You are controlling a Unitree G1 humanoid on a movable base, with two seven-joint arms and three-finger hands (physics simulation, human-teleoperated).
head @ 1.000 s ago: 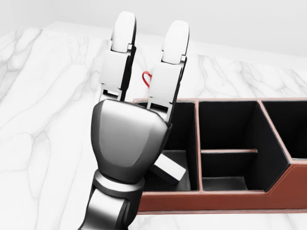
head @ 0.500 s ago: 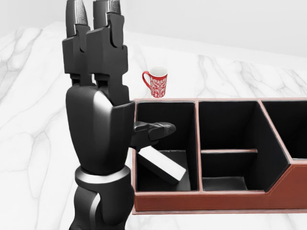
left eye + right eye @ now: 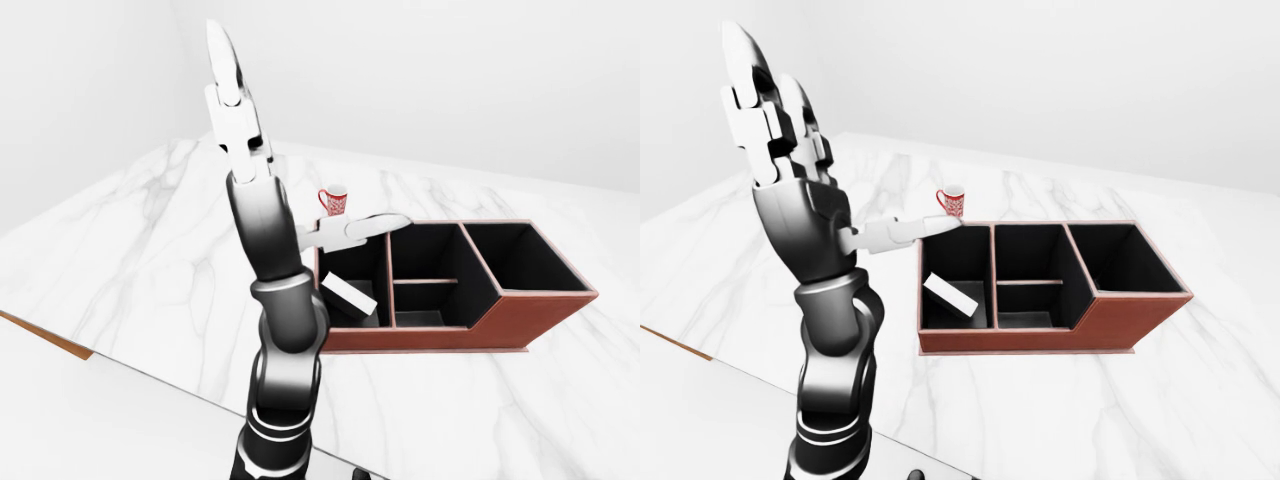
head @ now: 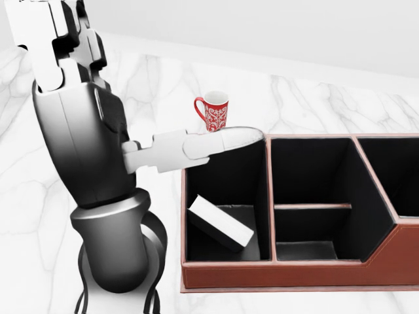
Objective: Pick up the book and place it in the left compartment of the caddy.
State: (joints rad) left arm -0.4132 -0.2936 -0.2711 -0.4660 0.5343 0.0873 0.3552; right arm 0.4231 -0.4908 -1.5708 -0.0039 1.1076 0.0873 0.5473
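The white book [image 4: 219,224] lies tilted inside the left compartment [image 4: 226,176] of the brown leather caddy [image 4: 288,273], one end leaning against the compartment's left wall. My left hand [image 3: 846,128] is raised to the left of the caddy and open, with its fingers [image 3: 745,75] pointing straight up. Its thumb [image 4: 216,144] reaches rightward above the left compartment's far rim. Nothing is held in the hand, and it does not touch the book. My right hand does not show in any view.
A red patterned mug [image 4: 213,111] stands on the marble table [image 3: 130,250] just beyond the caddy's left end. The caddy's middle section [image 4: 311,203] is split by a low divider, and its right section [image 3: 520,258] is dark. The table's near edge [image 3: 110,355] runs across the lower left.
My left hand has risen and drawn left, off the caddy, and turned so that the thumb sticks out sideways. The book has stayed in the left compartment.
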